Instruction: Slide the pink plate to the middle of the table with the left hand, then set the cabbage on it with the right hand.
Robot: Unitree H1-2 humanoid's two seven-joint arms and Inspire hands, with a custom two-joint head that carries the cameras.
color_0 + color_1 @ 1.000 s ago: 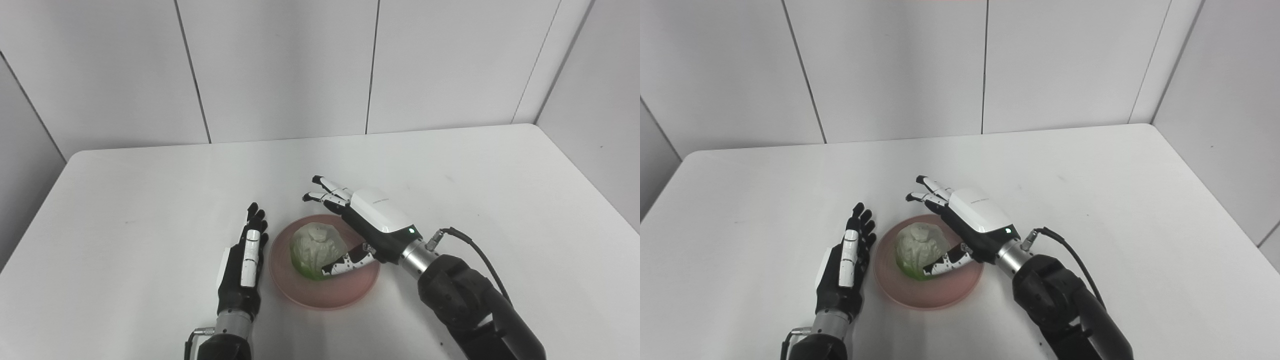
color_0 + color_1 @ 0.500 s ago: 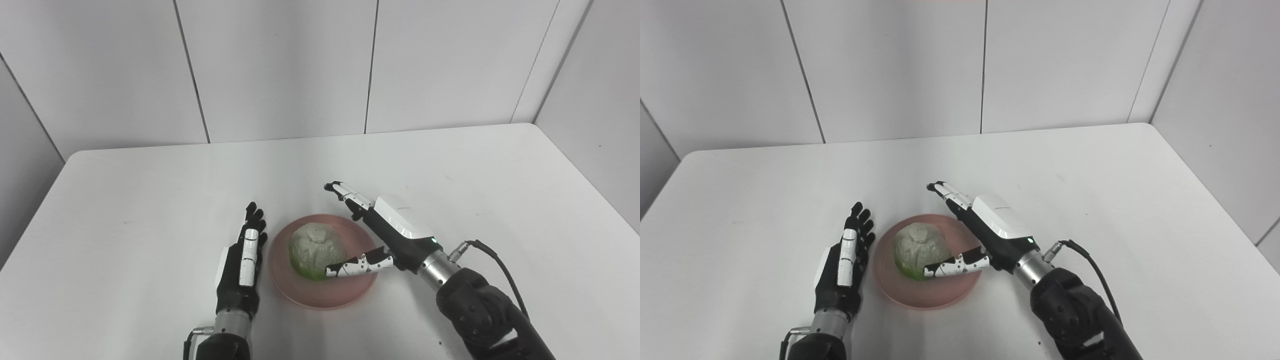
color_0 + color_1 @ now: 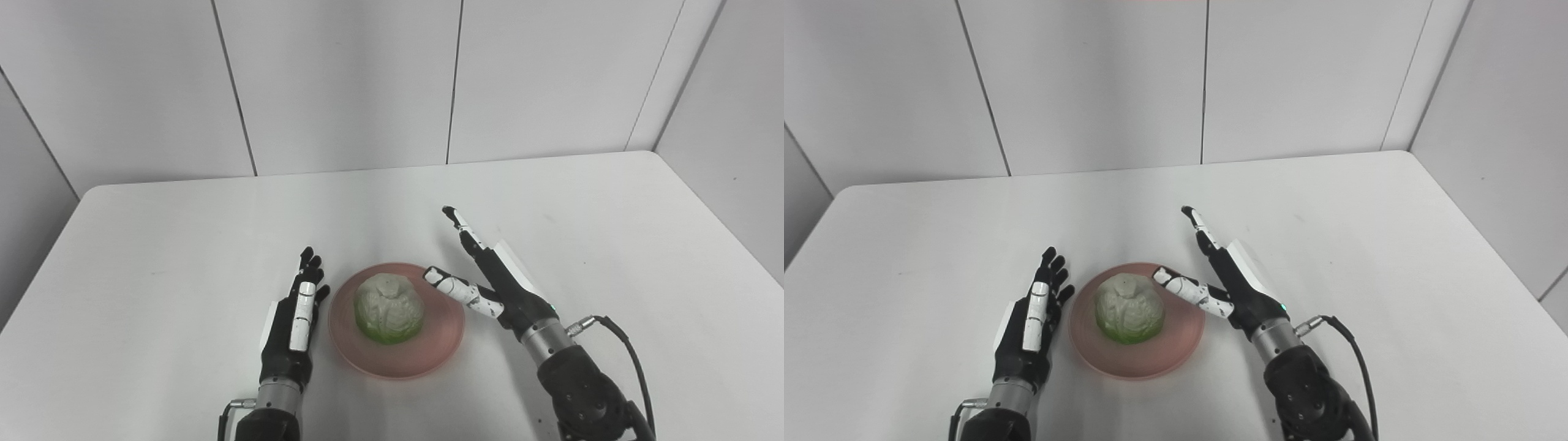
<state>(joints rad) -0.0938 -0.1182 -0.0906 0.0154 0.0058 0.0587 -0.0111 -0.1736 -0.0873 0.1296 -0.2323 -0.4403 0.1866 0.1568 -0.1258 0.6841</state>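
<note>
Just to the right of the pink plate (image 3: 397, 361), the right robot hand (image 3: 499, 283) is spread wide and holds nothing. Its fingers (image 3: 460, 227) point up and away toward the back wall (image 3: 343, 79), and its thumb (image 3: 450, 286) reaches out over the right edge of the plate. The thumb is close to the cabbage (image 3: 389, 307), with a small gap between them. The right robot hand is black with a white cover on its back, and a small green light glows near its wrist. A black cable (image 3: 621, 343) loops out from the right arm (image 3: 579, 392) behind the wrist. The cabbage sits on the pink plate, a little left of the plate's middle. It is pale and whitish on top and green near the bottom. The plate lies flat on the white tabletop (image 3: 153, 245), near the middle from left to right and closer to the front edge. On the other side of the plate, the left robot hand (image 3: 293, 321) is also spread out and holds nothing. Its fingers are straight and point toward the back wall. It lies just beside the left edge of the plate, and I cannot tell if it touches the plate. I cannot read any words or labels on the robot hands, the plate or the tabletop. Grey wall panels stand behind the tabletop.
</note>
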